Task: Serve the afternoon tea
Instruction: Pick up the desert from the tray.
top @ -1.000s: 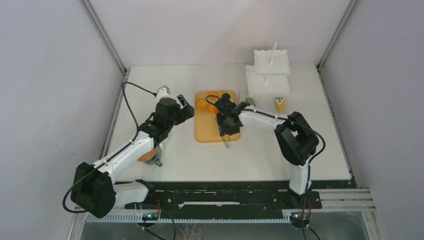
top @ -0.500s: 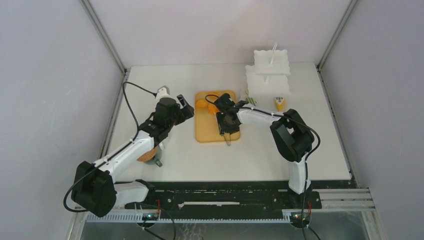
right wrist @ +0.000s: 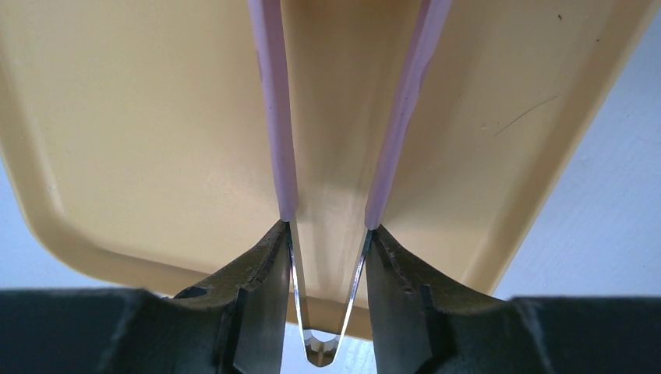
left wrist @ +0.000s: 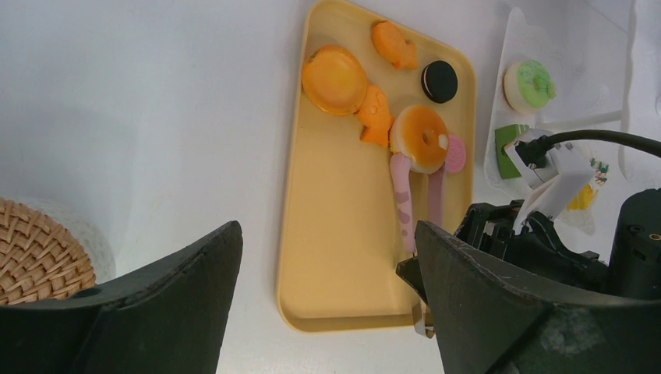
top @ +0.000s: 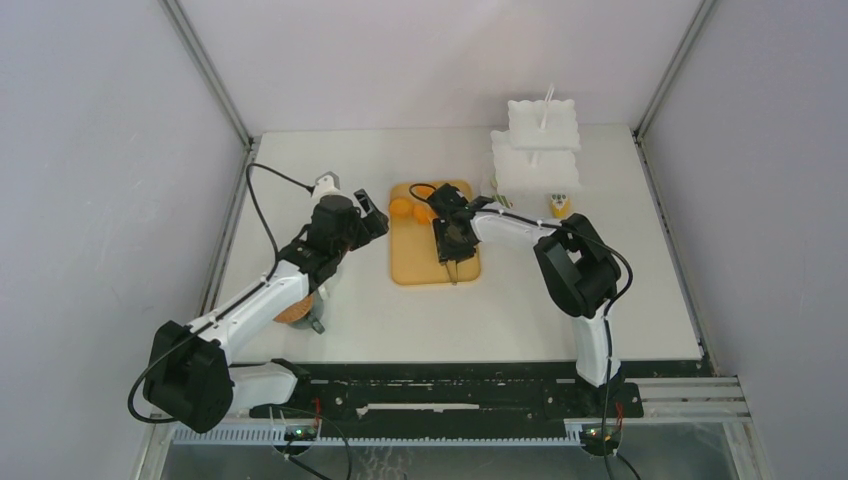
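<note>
tongs pinched, most pastries not yet served

on the white table [top: 400, 320], the white tiered stand [top: 530, 170] stands far right and the flat yellow plastic tray [left wrist: 335, 257] lies at centre. the left gripper [left wrist: 327, 234] hovers left of the tray, jaws spread wide and empty. the right gripper [right wrist: 327, 230], at the tray's near end, squeezes the thin pink tongs [right wrist: 269, 117], whose tips flank an orange-glazed ring pastry [left wrist: 419, 136]. a woven cork coaster [left wrist: 39, 249] sits near left. a round orange tart [left wrist: 334, 78] and a black sandwich round [left wrist: 440, 81] wait on the tray. only the green-iced donut [left wrist: 528, 84], a green block-shaped cake and a yellow piece seem served, on the stand's lowest plate. serving looks barely begun.

Tongs [right wrist: 269, 117] tips cut off at top edge; coaster [left wrist: 35, 249] half cropped.
</note>
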Robot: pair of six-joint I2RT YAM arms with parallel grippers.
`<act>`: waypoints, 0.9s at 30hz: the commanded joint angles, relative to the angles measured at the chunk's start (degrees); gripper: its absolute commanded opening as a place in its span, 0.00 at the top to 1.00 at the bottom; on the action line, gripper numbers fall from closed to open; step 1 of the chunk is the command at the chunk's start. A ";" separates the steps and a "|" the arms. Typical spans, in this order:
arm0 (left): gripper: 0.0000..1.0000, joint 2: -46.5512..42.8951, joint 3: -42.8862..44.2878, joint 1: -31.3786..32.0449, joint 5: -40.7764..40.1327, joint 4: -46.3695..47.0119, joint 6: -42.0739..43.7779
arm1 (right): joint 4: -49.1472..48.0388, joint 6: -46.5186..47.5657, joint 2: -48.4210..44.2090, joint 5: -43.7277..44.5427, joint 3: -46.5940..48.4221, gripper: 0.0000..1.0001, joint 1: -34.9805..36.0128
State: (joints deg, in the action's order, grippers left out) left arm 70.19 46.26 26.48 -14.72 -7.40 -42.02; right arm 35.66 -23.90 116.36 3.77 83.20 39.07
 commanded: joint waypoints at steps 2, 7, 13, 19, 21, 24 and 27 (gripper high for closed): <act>0.14 -1.33 2.95 -0.33 0.31 1.77 0.26 | -1.99 0.40 -2.84 0.67 -1.14 0.65 -0.22; 0.14 -1.75 2.79 -0.29 0.39 1.94 0.12 | -1.80 0.28 -6.26 0.99 -3.43 0.74 0.17; 0.14 -2.70 2.45 -0.29 0.47 2.21 0.01 | -0.61 -0.23 -11.13 1.97 -5.58 0.74 0.90; 0.14 -3.21 2.26 -0.24 0.82 2.53 -0.29 | 0.65 -0.95 -15.67 2.94 -8.01 0.76 1.58; 0.14 -3.29 2.17 -0.29 1.05 2.84 -0.42 | 0.93 -1.21 -16.97 3.17 -8.98 0.77 1.75; 0.14 -3.22 2.24 -0.34 1.44 3.04 -0.60 | 1.49 -1.72 -19.49 3.65 -10.67 0.79 2.08; 0.14 -3.30 2.28 -0.25 1.45 3.17 -0.61 | 1.92 -2.40 -22.59 4.42 -12.33 0.79 2.30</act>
State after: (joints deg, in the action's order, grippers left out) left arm 68.60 46.26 26.48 -14.28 -6.57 -42.11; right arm 37.17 -24.58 99.20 6.17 72.07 40.82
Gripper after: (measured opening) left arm 0.860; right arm 0.413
